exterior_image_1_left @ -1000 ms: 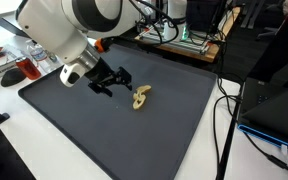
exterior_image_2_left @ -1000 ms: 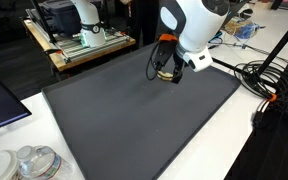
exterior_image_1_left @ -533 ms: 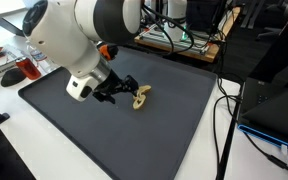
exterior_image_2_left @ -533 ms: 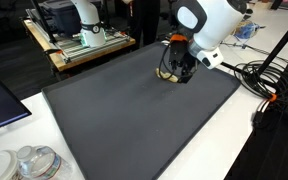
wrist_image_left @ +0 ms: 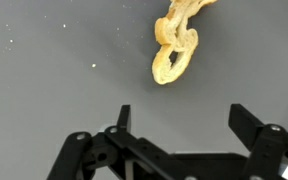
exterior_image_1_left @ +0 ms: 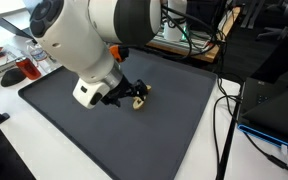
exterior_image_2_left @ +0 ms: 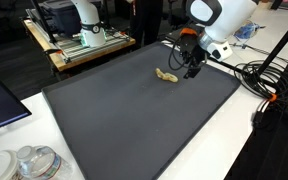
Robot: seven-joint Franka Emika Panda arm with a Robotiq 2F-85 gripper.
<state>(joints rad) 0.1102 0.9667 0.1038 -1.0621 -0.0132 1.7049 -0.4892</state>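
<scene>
A small tan, knotted pretzel-like object (wrist_image_left: 175, 48) lies on the dark grey mat (wrist_image_left: 44, 70); both exterior views show it (exterior_image_1_left: 140, 97) (exterior_image_2_left: 166, 75). My gripper (wrist_image_left: 184, 118) hovers just short of it, open, with nothing between its black fingers (wrist_image_left: 253, 126). In an exterior view the gripper (exterior_image_2_left: 191, 68) hangs a little to the right of the object and apart from it. In an exterior view the gripper (exterior_image_1_left: 127, 93) sits right beside the object, partly hidden by the big white arm (exterior_image_1_left: 84, 45).
The mat (exterior_image_2_left: 134, 110) covers a white table (exterior_image_2_left: 234, 140). Cables (exterior_image_2_left: 259, 75) run along the table's side, and plastic containers (exterior_image_2_left: 29, 163) stand at a corner. A bench with equipment (exterior_image_2_left: 79, 40) stands behind. A laptop-like device (exterior_image_1_left: 274, 110) and a red item (exterior_image_1_left: 24, 68) flank the mat.
The arm has shifted a little over the mat, so the gripper has moved but is still to one side of the tan object. The jaws stay open; the object has not moved.
</scene>
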